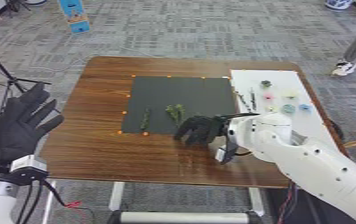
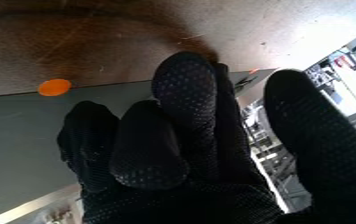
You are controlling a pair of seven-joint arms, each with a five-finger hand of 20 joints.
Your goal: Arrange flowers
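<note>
On the black mat [image 1: 192, 90] lie a thin green stem [image 1: 146, 120] and a leafier green sprig [image 1: 175, 111]. My right hand [image 1: 203, 128] is over the mat's front right edge, just right of the sprig, palm down. In the right wrist view, that hand [image 2: 188, 115] has relaxed fingers with the thumb apart and nothing between them. My left hand [image 1: 19, 122] stands off the table's left side, fingers straight and spread. The white sheet [image 1: 254, 77] holds small flower heads: dark green [image 1: 266, 83], pink [image 1: 268, 96] and blue [image 1: 305, 107], among several others, beside dark thin stems [image 1: 253, 100].
Orange markers line the mat's border; one marker [image 2: 54, 87] lies near my right fingers in the right wrist view. The brown table [image 1: 94, 145] extends around the mat. A black stand [image 1: 13, 77] rises beyond the left edge.
</note>
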